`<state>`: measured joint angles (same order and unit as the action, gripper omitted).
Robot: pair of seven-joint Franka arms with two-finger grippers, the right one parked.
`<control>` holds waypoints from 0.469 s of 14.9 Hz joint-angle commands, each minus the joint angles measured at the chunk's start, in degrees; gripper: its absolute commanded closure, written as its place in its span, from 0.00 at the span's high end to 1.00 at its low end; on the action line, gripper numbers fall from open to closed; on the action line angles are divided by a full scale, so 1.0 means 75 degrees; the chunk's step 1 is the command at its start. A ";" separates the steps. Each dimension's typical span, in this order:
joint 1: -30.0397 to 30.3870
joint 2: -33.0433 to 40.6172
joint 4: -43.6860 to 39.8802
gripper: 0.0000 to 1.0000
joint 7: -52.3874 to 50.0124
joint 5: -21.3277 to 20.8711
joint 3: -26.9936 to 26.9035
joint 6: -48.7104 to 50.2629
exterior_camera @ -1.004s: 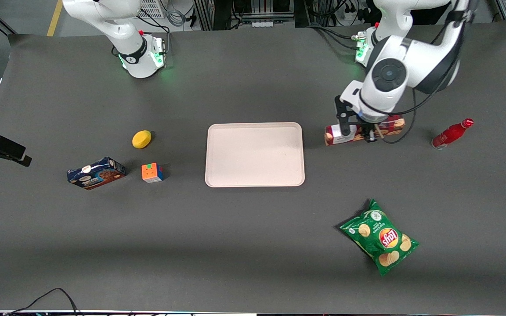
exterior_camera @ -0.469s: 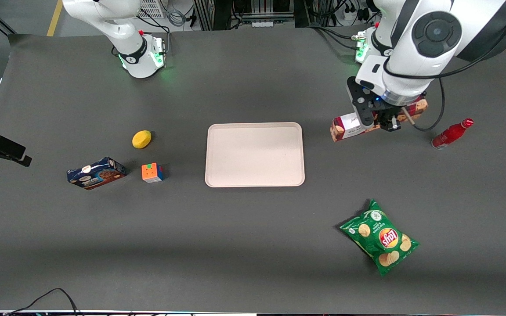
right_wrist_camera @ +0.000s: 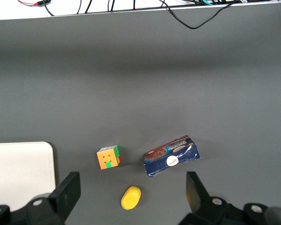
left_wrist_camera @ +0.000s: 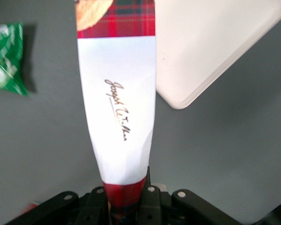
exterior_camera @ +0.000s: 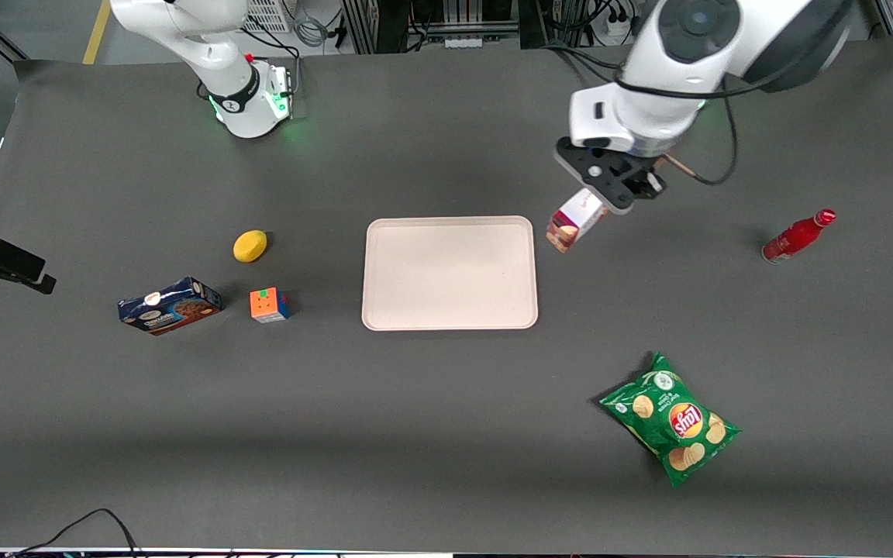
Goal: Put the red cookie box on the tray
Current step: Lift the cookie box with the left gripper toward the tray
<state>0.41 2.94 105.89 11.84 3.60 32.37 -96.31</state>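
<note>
Surface (exterior_camera: 446, 434) carries one tray (exterior_camera: 449, 310), central, nothing on it. One red cookie box (exterior_camera: 575, 221) is airborne, tilted, just off the tray's corner toward the working arm's end; claw (exterior_camera: 623, 188) is clenched on its middle.

Risks: long box gripped near its middle, yet it may pivot or slip out; lowering it now likely catches the rim or lands half off.

Count, one each: chip bag (exterior_camera: 671, 418), blue cookie box (exterior_camera: 170, 305), red bottle (exterior_camera: 797, 235), puzzle cube (exterior_camera: 269, 304), lemon (exterior_camera: 249, 246).

Tray (exterior_camera: 449, 273) — smooth matt plastic.
</note>
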 commanded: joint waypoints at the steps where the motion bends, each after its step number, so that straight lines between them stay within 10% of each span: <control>1: -0.0019 0.0077 -0.0056 0.16 -0.2626 0.0562 0.0359 -0.0025; 7: -0.0066 -0.0215 0.0493 0.14 -0.7129 0.0727 0.1518 -0.1884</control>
<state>0.15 2.02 106.77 -29.60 8.34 40.56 -102.60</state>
